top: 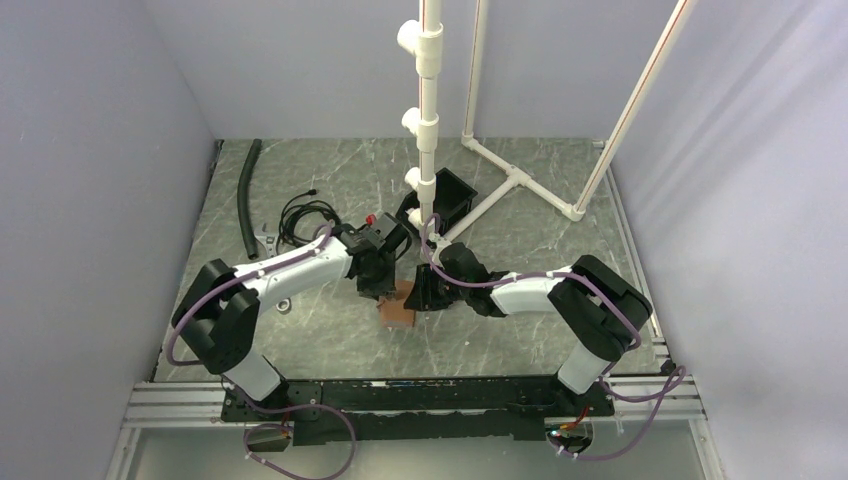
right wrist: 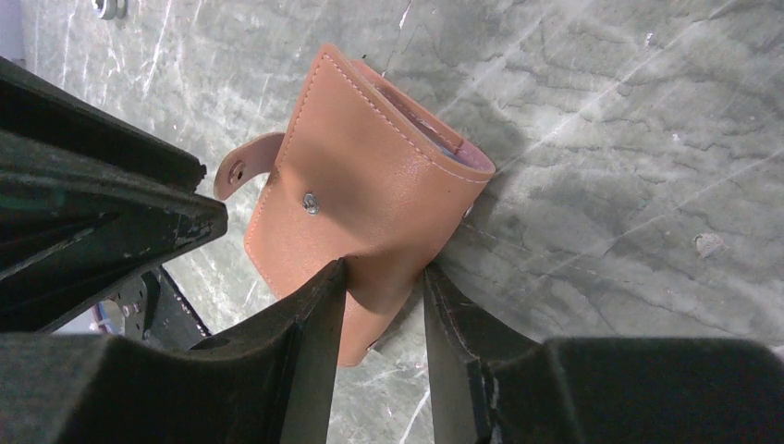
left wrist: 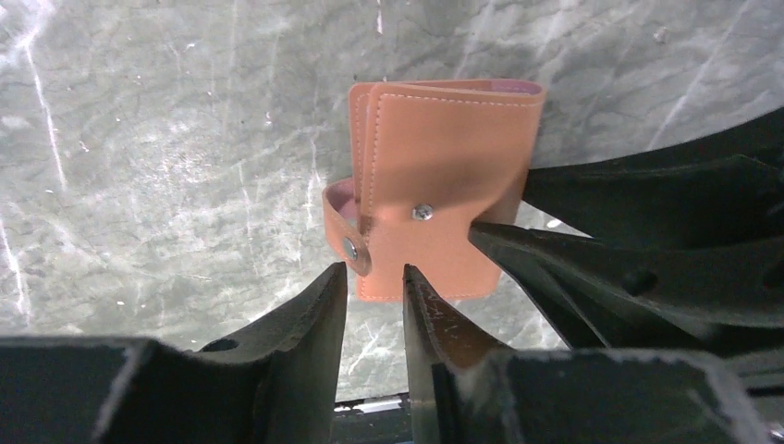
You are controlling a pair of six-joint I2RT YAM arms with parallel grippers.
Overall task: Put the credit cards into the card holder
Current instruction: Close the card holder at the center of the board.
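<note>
**A:** so where are the cams actually sitting?

**B:** top one's fixed high up behind the arms, angled down at the table (top: 300, 345). Arm bases (top: 255, 378) run along the bottom of the frame, and it's far enough back to catch the whole workspace. Both wrist cams are way closer, peering down past their own fingers (left wrist: 305, 324) at the marble.

**A:** any overlap?

**B:** yep, the card holder (top: 397, 312). It's tiny mid-frame from the top and big in both wrist views.
</note>
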